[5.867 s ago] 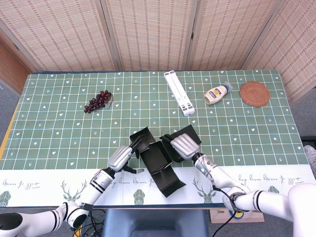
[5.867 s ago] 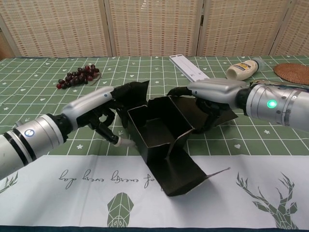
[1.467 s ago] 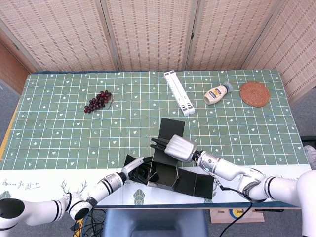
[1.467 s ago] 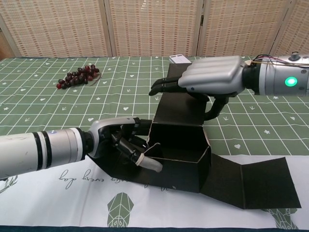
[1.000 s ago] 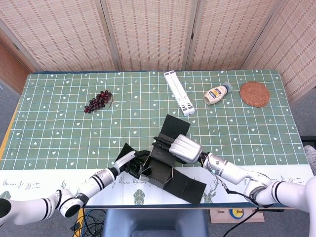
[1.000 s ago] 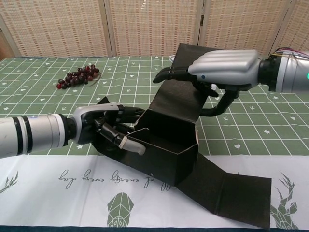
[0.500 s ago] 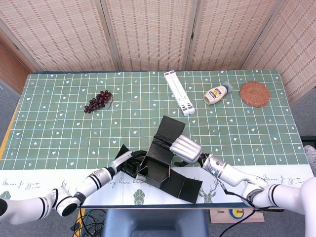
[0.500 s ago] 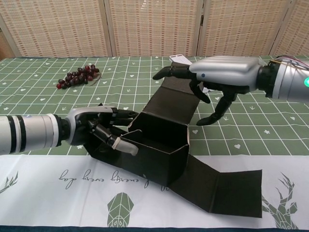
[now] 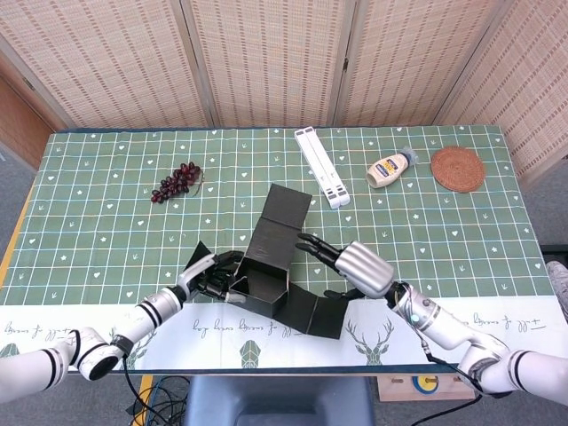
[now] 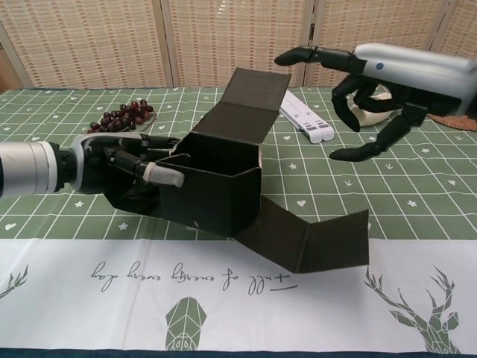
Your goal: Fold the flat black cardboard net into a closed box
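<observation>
Above the table (image 9: 106,240), left hand (image 10: 123,160) grips the box (image 10: 216,190); right hand (image 10: 380,78) hovers, spread.

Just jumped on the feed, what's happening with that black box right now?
The black cardboard box is partly folded: its walls stand up, the lid panel tilts up at the back, and one long flap hangs out above the green checked tablecloth. The left hand grips the box's left wall. The right hand hovers clear of the box with fingers spread, holding nothing.
</observation>
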`<state>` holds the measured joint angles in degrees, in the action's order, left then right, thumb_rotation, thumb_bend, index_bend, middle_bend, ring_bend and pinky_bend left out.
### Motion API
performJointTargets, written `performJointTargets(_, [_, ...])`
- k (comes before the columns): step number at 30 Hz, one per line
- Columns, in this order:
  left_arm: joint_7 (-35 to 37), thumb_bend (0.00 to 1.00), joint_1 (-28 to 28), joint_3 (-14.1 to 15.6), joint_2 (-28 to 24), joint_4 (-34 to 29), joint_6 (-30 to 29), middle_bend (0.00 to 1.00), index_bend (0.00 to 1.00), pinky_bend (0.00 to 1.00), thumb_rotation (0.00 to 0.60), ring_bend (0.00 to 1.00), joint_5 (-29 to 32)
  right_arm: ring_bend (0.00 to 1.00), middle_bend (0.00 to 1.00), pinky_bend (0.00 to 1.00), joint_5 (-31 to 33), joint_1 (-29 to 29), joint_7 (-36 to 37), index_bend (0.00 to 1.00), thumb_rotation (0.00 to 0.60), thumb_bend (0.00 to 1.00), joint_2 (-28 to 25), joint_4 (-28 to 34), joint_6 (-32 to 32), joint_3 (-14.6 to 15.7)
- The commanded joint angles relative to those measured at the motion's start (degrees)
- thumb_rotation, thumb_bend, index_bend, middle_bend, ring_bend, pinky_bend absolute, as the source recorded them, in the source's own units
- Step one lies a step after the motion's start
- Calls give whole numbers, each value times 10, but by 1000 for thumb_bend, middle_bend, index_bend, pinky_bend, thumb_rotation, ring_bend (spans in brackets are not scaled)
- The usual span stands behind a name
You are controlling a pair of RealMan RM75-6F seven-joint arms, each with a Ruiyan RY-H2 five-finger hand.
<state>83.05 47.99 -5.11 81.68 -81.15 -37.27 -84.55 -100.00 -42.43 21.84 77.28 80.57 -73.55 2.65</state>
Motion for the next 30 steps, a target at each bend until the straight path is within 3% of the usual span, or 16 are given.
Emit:
performJointTargets(1, [64, 95, 3, -4, -27, -2, 3, 243, 231, 837, 600, 520, -10, 669, 0, 969, -2, 25, 4, 0, 600, 246, 0, -4, -28, 4])
performJointTargets(9, [218, 95, 11, -7, -62, 10, 5, 243, 232, 838, 600, 520, -25, 669, 0, 969, 1, 66, 5, 0, 600, 246, 7, -23, -77, -1])
performJointTargets(17, [320, 95, 26, 1, -88, 21, 5, 243, 229, 839, 600, 520, -45, 663, 0, 969, 12, 89, -26, 0, 600, 240, 43, -57, -103, -22])
performJointTargets(30, [388, 95, 45, 15, -118, -2, 0, 243, 222, 841, 600, 520, -54, 631, 0, 969, 16, 68, -130, 0, 600, 135, 196, -145, -132, -90])
